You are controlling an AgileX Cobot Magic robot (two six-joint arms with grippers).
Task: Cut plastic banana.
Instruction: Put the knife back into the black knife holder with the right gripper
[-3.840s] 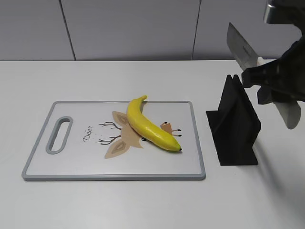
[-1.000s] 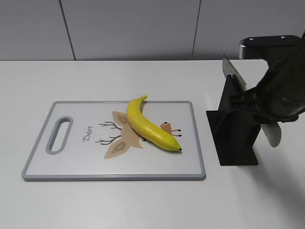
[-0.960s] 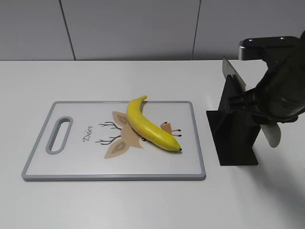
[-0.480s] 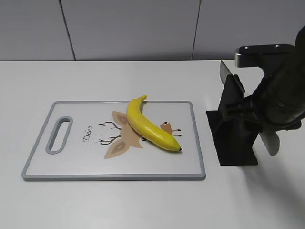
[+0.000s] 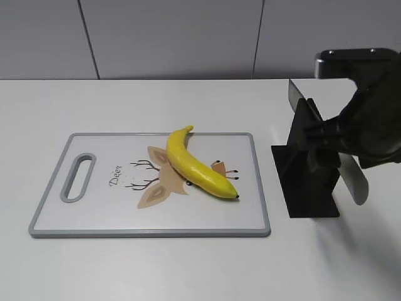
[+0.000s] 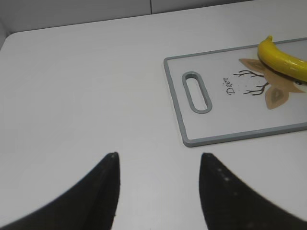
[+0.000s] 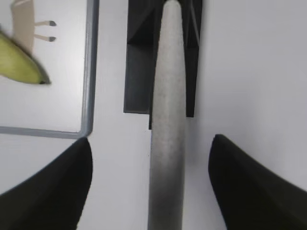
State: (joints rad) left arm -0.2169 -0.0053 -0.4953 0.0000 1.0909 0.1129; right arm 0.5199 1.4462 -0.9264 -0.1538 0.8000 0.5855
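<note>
Glossy yellow plastic banana (image 5: 199, 165) lies whole; right claw (image 7: 165, 191) spread around knife handle (image 7: 167, 110).

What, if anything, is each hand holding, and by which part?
Nothing. The right hand is open, straddling the knife's grey handle without touching it; the knife sits in the black stand. The left hand is open, empty.

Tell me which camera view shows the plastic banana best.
The exterior view: the whole plastic banana lies unobstructed on the cutting board, stem to dark tip. The left wrist view catches only its stem end at the frame edge; the right wrist view shows just its blurred tip end.
</note>
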